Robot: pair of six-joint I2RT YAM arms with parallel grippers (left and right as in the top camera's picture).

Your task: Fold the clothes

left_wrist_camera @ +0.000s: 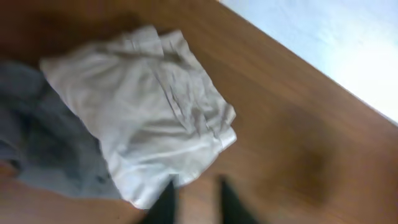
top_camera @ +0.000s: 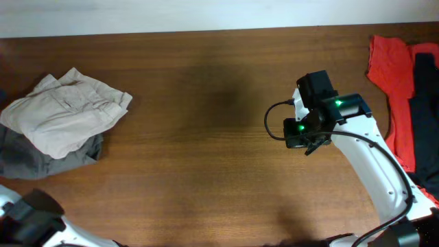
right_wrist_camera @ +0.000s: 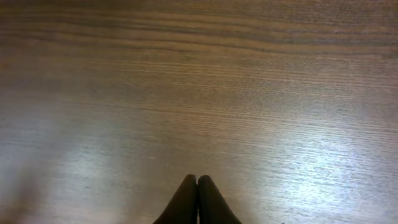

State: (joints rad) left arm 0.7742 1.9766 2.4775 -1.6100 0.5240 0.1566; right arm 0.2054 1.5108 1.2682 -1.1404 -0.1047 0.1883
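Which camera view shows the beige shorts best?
The left wrist view: the beige shorts show large left of the middle, creases plain, lying partly over a gray garment, though slightly blurred. The overhead shows them whole but small near the table's left edge. The right wrist view shows only bare table.

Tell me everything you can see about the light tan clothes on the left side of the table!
The beige shorts are soft, wrinkly cloth that looks like cotton. They are folded into a chunky, roughly square bundle, with seams and layered edges showing. They lie near the left end of the wooden table. Part of the bundle rests on a crumpled gray garment, which sticks out beneath and beside it. Nothing is gripping them.
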